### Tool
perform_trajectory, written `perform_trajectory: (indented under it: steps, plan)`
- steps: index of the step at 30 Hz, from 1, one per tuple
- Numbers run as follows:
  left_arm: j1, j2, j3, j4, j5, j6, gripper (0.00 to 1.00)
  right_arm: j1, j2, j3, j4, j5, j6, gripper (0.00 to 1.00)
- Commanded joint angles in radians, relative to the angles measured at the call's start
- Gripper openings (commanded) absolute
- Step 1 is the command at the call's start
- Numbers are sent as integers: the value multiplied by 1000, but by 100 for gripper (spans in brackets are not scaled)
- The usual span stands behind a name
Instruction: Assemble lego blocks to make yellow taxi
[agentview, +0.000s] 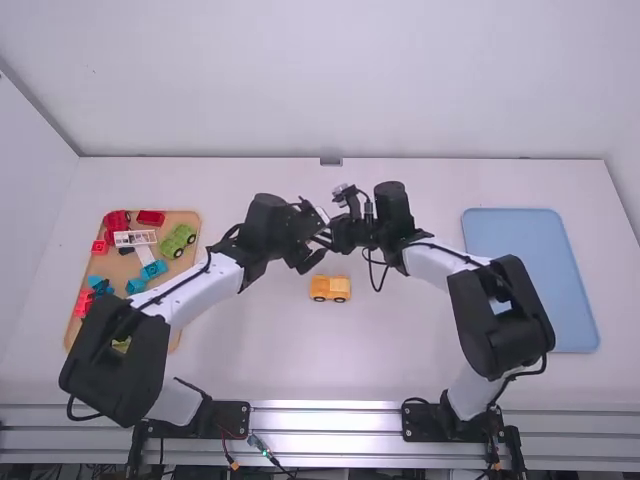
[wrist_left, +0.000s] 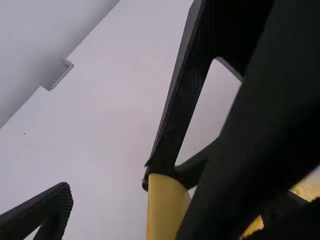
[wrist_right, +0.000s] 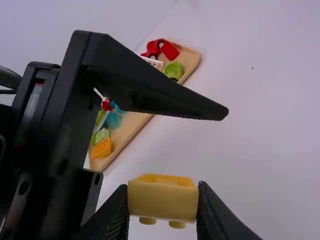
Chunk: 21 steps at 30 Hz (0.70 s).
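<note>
In the high view my left gripper (agentview: 312, 250) and my right gripper (agentview: 334, 236) meet above the middle of the table. A yellow-orange car body (agentview: 330, 288) rests on the table just nearer the camera than both. The right wrist view has my right gripper (wrist_right: 163, 205) shut on a yellow block (wrist_right: 162, 197) with small round studs on one side. That block (wrist_left: 165, 206) also shows in the left wrist view, where my left gripper (wrist_left: 172, 210) stands open around it, apparently without gripping. Dark parts of the right gripper hide much of the block there.
A wooden tray (agentview: 185, 300) at the left holds a green car (agentview: 178, 241), red pieces (agentview: 118, 220), blue blocks (agentview: 153, 270) and other parts. On the right lies a light blue tray (agentview: 520, 240). Both arms crowd the space above the yellow-orange car body.
</note>
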Motion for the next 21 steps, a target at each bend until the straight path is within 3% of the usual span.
perform_trajectory:
  steps: [1, 11, 17, 21]
  plan:
    - [-1, -9, -3, -19, 15, -47, 99, -19, 9, 18, -4, -18, -53, 29]
    - [148, -97, 22, -136, 456, -40, 99, -93, 9, 70, -151, -152, -274, 27]
    - [301, -49, 24, -131, 848, 23, 99, -95, 9, 179, -402, -197, -499, 27]
    - [335, -9, 24, -126, 946, 25, 99, -82, 9, 262, -607, -192, -676, 27]
